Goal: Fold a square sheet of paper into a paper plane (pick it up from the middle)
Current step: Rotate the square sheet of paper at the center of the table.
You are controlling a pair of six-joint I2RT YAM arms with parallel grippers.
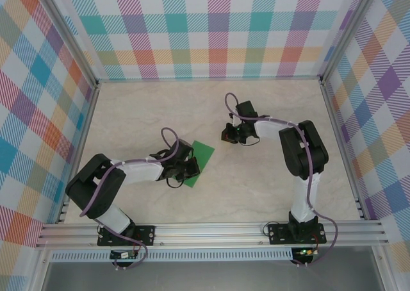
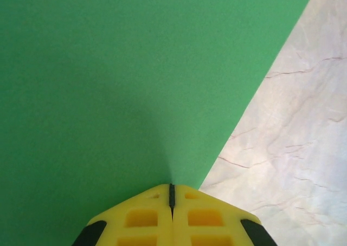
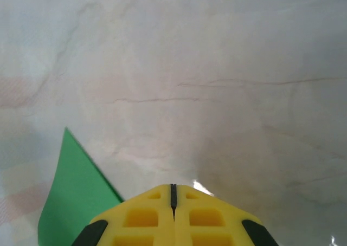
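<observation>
The square sheet of paper (image 1: 204, 152) is bright green and lies flat on the marble table, left of centre, partly hidden under my left wrist. My left gripper (image 1: 186, 170) pinches it. In the left wrist view the yellow jaws of the left gripper (image 2: 172, 186) are pressed together, tips right at the green sheet (image 2: 135, 83) near its right edge. My right gripper (image 1: 229, 134) is to the right of the sheet. Its jaws (image 3: 173, 186) are shut and empty over bare table, with a corner of the sheet (image 3: 76, 192) at lower left.
The marble tabletop (image 1: 256, 188) is bounded by chequered walls on the left, back and right, and by an aluminium rail (image 1: 211, 230) along the near edge where both arm bases are bolted.
</observation>
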